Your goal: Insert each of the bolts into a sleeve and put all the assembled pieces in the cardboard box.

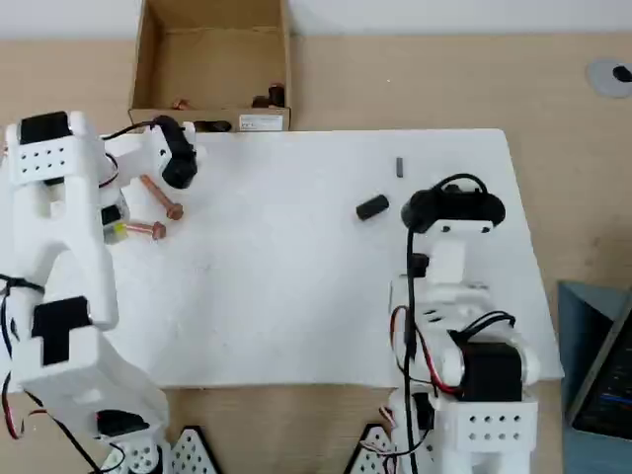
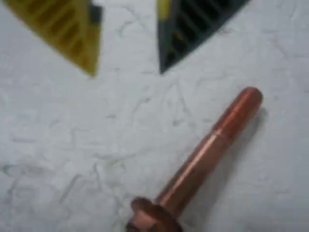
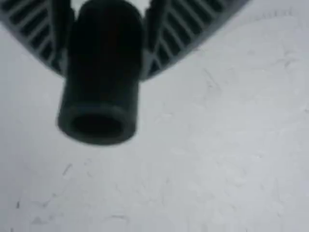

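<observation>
ok so starting close in: the left gripper (image 2: 126,70) hangs over the white mat (image 2: 72,159) with its fingers apart and nothing between them. A copper bolt (image 2: 207,150) lies flat on the mat just beside the fingertips, off to one side of the gap and touching neither finger. Its plain end is the end nearer the tips, and the flanged head points away from them.

The right gripper (image 3: 104,72) is clamped on a black sleeve (image 3: 99,101), with one finger pressed on each side. The sleeve's open end pokes out past the fingertips, over the mat.

From above, two bolts lie near the left arm's front end, close together but not touching: a nearer bolt (image 1: 144,229) and a farther bolt (image 1: 161,197). Can't tell which of them is the one in the wrist view.

A bit beyond the right gripper there's a small dark piece (image 1: 399,167) on the mat, well apart from the sleeve.

Farthest out, past the mat's far edge, is the cardboard box (image 1: 141,59). It has a few dark and copper pieces (image 1: 271,97) inside, against the wall nearest the arms.
</observation>
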`<state>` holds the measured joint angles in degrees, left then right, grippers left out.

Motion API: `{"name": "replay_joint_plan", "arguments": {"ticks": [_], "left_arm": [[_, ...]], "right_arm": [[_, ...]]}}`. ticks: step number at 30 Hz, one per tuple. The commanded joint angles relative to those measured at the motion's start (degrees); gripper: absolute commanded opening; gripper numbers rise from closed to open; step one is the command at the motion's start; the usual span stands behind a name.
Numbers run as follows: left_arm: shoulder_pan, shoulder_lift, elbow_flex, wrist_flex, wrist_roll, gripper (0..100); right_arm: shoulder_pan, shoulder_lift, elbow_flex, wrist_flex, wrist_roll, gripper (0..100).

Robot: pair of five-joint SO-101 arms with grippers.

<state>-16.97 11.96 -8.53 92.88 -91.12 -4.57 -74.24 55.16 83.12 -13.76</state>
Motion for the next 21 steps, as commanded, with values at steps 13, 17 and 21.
{"name": "replay_joint_plan", "arguments": {"ticks": [13, 17, 21], "left_arm": [[3.3, 15.6, -16.0, 0.0, -5.7, 11], [3.4, 19.6, -18.7, 0.0, -5.7, 11], [3.5, 22.9, -21.0, 0.4, -5.7, 11]], "right_arm": [[0.5, -0.7, -0.8, -1.7, 0.1, 0.9], [0.5, -0.7, -2.2, -1.7, 0.1, 0.9], [0.5, -0.7, -2.6, -1.7, 0.1, 0.9]]}}
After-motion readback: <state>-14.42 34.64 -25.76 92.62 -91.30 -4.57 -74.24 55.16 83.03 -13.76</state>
